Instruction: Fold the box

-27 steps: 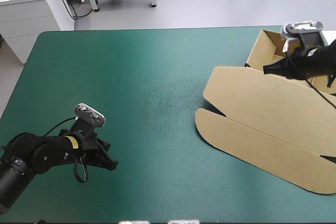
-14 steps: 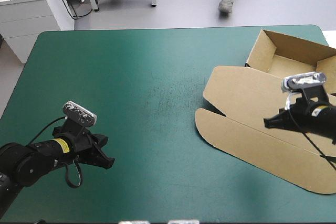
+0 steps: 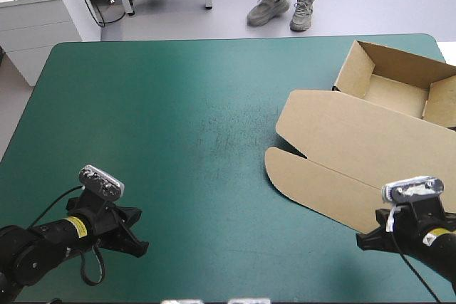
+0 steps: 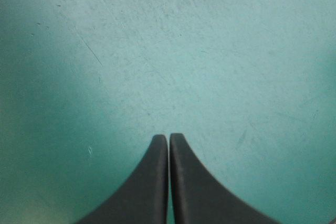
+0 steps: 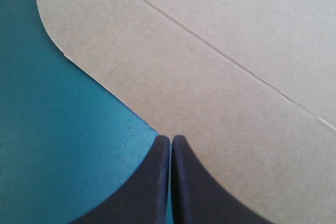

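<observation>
A: Checking fingers: left gripper (image 4: 168, 137) clenched empty over teal-green table (image 3: 178, 119); right gripper (image 5: 171, 139) clenched at the brown box (image 5: 220, 77) lid's edge.
B: High view alone shows its open tray, far right.

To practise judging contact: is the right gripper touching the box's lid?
No. In the right wrist view the shut right gripper points at the edge of the lid, but it hovers above the board.
</observation>
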You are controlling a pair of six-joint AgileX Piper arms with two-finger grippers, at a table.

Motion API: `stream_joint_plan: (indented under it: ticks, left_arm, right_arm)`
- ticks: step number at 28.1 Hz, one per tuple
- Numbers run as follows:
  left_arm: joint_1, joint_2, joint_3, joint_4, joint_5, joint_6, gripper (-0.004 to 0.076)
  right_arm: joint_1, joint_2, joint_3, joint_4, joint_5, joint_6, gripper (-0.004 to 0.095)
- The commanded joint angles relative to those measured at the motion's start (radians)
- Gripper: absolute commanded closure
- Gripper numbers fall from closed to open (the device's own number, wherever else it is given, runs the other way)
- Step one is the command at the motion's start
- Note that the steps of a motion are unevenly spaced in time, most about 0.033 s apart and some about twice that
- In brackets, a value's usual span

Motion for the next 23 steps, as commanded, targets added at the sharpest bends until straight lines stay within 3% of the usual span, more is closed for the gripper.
stream_joint_plan:
  ticks: [1, 9, 23]
  left_arm:
    - [0.000, -0.006, -0.004, -0.023, -0.053, -0.004, 0.0732]
    - [0.000, -0.006, 0.052, -0.023, -0.051, -0.004, 0.0732]
    - [0.000, -0.006, 0.081, -0.019, 0.030, -0.002, 0.0732]
  right_arm:
    - [-0.001, -0.081, 0.038, 0.022, -0.053, -0.022, 0.0912]
    - [-0.001, -0.195, 0.122, 0.020, -0.053, -0.031, 0.0912]
    - [-0.001, -0.199, 0.127, 0.020, -0.053, -0.031, 0.0912]
